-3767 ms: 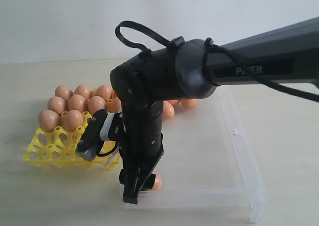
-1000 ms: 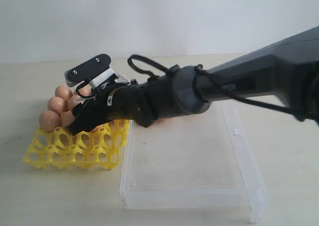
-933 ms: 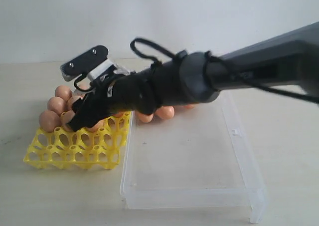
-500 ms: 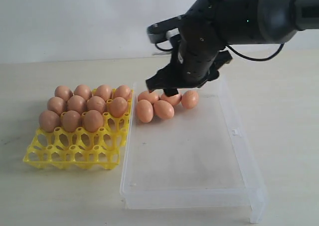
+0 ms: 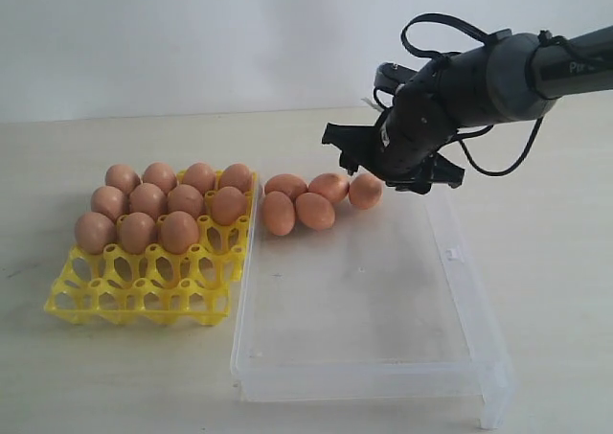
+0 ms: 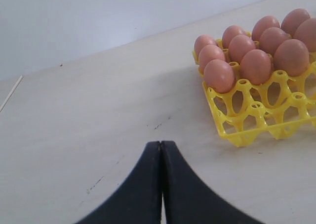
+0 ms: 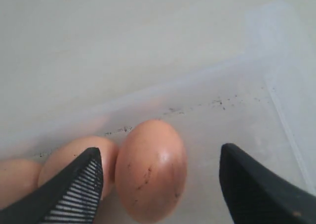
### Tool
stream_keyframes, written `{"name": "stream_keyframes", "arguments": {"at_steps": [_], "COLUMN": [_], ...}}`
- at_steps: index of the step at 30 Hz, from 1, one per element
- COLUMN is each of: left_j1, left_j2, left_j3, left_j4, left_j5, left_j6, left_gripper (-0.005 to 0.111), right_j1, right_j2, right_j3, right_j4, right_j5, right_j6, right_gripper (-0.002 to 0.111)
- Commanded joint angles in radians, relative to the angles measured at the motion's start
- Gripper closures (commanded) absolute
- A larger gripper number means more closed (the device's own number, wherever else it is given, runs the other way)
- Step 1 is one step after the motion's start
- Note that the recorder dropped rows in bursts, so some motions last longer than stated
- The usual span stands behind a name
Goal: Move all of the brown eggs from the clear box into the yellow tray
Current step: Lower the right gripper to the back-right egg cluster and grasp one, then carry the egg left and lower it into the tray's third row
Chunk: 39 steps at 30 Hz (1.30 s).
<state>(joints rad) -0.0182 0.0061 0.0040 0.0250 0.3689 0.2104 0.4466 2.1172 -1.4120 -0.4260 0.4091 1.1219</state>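
Observation:
The yellow tray sits at the left and holds several brown eggs in its back rows; its front cups are bare. More brown eggs lie clustered at the far end of the clear box. My right gripper hovers open over the rightmost egg. In the right wrist view that speckled egg lies between the spread fingers of the gripper, untouched, with a second egg against it. My left gripper is shut and empty, above bare table beside the tray.
The near two thirds of the clear box floor are bare. A small latch tab sticks out on the box's right wall. The tray's right edge lies against the box's left wall. Pale table surrounds both.
The right arm lifted an egg from the box's near end, set it in the tray's third row, then swung back and came down open over the rightmost egg.

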Motion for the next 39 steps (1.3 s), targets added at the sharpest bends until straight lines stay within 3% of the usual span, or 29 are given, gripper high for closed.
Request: {"name": "stream_keyframes", "arguments": {"at_steps": [1, 7, 12, 14, 25, 30, 39], "left_j1": [-0.004, -0.004, -0.004, -0.004, -0.004, -0.004, -0.004], "left_j2": [-0.006, -0.006, -0.006, -0.006, -0.006, -0.006, -0.006], "left_j3": [-0.004, -0.004, -0.004, -0.004, -0.004, -0.004, -0.004], "left_j4": [0.0, 0.0, 0.0, 0.0, 0.0, 0.0, 0.0], "left_j5": [-0.008, -0.008, -0.008, -0.008, -0.008, -0.008, -0.008], "left_j6": [-0.005, -0.005, -0.005, -0.005, -0.005, -0.005, -0.005], "left_gripper": [0.107, 0.107, 0.107, 0.107, 0.107, 0.107, 0.107], "right_j1": [-0.008, -0.013, -0.016, -0.016, -0.016, 0.008, 0.153], "right_j2": [0.031, 0.069, 0.071, 0.071, -0.015, -0.1, -0.165], "right_j3": [-0.003, -0.003, -0.003, -0.003, -0.001, 0.022, 0.065], "right_j4": [0.003, 0.004, 0.004, 0.006, -0.021, 0.012, 0.339], "right_j5": [-0.089, -0.089, -0.09, -0.09, -0.049, -0.082, -0.32], "right_j6": [0.003, 0.005, 0.005, -0.004, -0.095, -0.318, -0.927], "right_gripper": [0.044, 0.055, 0.098, 0.108, 0.108, 0.108, 0.108]}}
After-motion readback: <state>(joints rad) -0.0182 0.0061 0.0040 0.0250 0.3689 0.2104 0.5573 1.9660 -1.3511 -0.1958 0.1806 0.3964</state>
